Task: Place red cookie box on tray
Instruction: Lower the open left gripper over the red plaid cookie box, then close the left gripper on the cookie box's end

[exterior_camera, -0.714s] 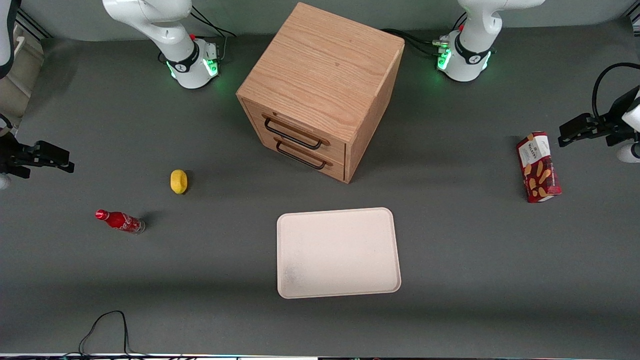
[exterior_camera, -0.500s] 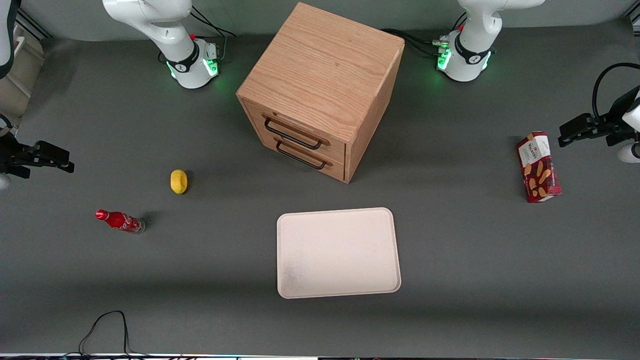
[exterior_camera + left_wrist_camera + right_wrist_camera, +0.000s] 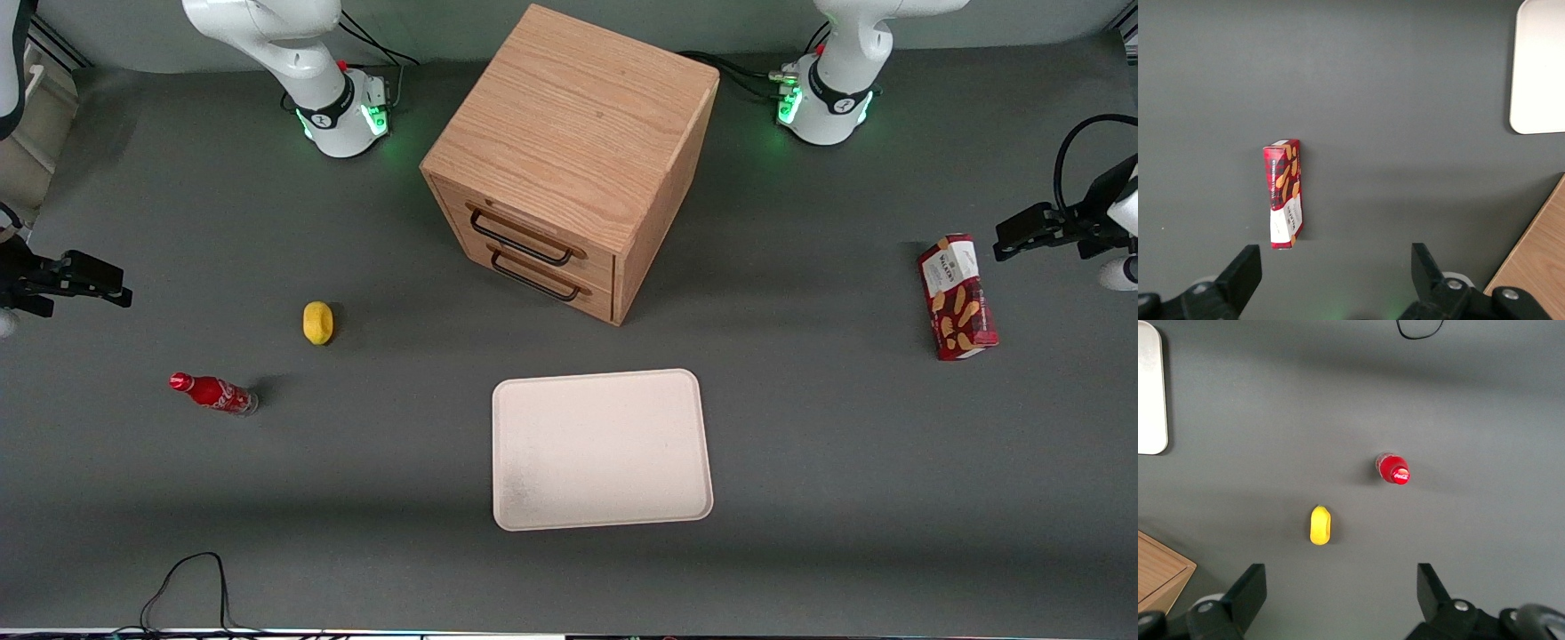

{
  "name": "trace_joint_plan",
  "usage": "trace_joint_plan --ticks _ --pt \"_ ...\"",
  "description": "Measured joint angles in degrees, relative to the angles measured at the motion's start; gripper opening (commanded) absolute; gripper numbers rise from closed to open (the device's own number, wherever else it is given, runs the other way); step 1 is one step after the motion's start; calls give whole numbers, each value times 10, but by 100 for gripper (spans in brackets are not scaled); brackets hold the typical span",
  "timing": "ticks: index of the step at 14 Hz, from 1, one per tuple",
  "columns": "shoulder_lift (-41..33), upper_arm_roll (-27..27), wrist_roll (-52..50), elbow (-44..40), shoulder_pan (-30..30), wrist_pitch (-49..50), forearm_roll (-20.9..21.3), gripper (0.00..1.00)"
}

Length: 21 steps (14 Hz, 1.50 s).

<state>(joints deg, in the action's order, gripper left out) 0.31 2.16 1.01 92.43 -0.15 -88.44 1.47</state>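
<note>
So, box not grabbed yet.
Gripper (image 3: 1009, 238) hangs spread wide near the red cookie box (image 3: 957, 296), well apart from the tray (image 3: 601, 449).

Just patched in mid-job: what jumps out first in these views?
The big wooden drawer cabinet dominates mid-table, with the bare cream tray lying in front of it, nearer the front camera. The red cookie box lies flat toward the working arm's end, and the open gripper hangs above the table beside it, apart from it.
</note>
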Motion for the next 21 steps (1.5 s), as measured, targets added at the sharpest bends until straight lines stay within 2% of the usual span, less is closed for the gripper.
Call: trace_joint_plan --ticks 2,7,13,17,21 --pt "-20 2 22 33 28 -10 1 100" --pt "-122 7 103 179 118 -58 1 100" --pt "-229 8 134 351 161 -133 2 100" --pt "-221 9 170 393 196 -190 2 100" --pt "-164 5 187 410 196 -258 2 100"
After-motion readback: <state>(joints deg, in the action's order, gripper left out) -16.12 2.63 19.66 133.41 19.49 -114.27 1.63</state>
